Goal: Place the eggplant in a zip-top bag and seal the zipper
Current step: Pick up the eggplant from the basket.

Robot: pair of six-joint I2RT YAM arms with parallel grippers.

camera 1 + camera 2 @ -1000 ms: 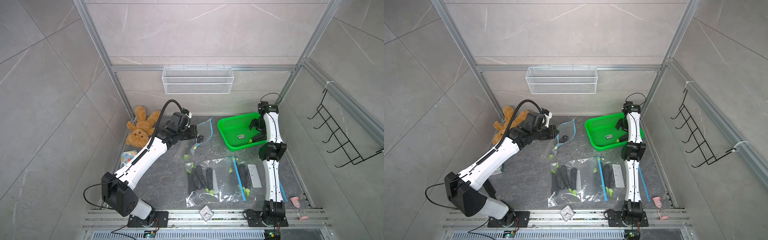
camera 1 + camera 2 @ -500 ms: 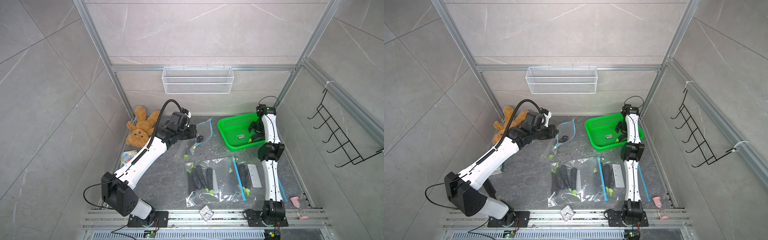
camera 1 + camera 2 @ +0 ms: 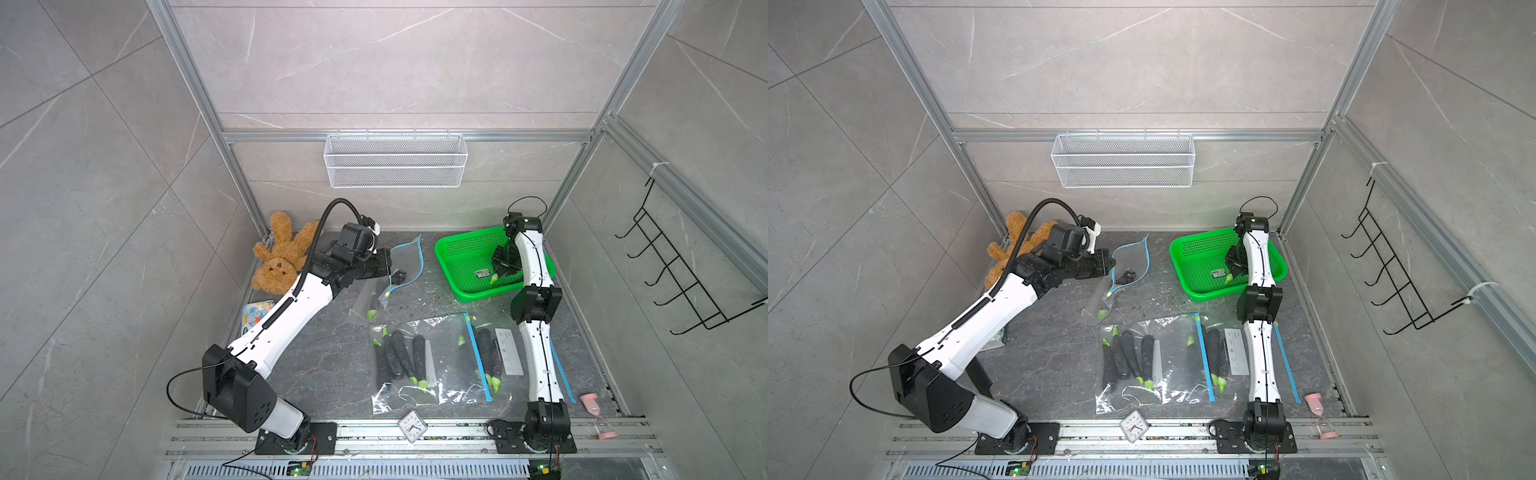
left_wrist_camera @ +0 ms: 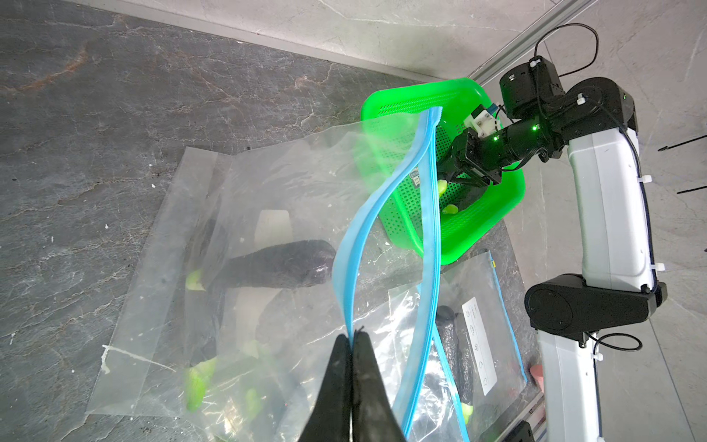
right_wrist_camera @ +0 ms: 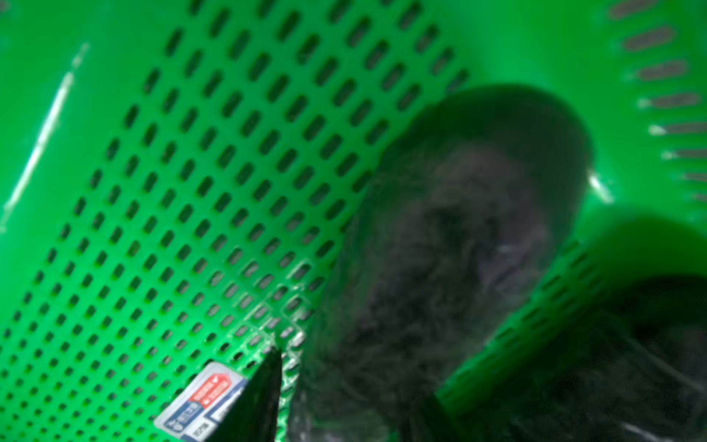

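My left gripper [image 4: 352, 335] is shut on the blue zipper edge of a clear zip-top bag [image 3: 374, 297], holding its mouth up and open at the back of the table. A dark eggplant [image 4: 279, 264] lies inside that bag. In both top views my right gripper [image 3: 500, 272] [image 3: 1234, 270] reaches down into the green basket [image 3: 461, 249]. In the right wrist view a blurred dark eggplant [image 5: 459, 229] sits between its fingers [image 5: 267, 386]. A thin strip of basket floor shows beside one finger, so I cannot tell whether they clamp it. A second eggplant [image 5: 631, 363] lies close by.
Filled clear bags [image 3: 415, 361] holding several eggplants lie at the front middle, with a white card [image 3: 509, 351] beside the right arm. A brown teddy bear [image 3: 282, 257] sits back left. A small clock [image 3: 412, 426] and a pink hourglass [image 3: 590, 403] are at the front edge.
The right gripper has sunk deeper into the basket and its fingers have drawn in around the eggplant. The left gripper keeps hold of the bag edge, nearly still.
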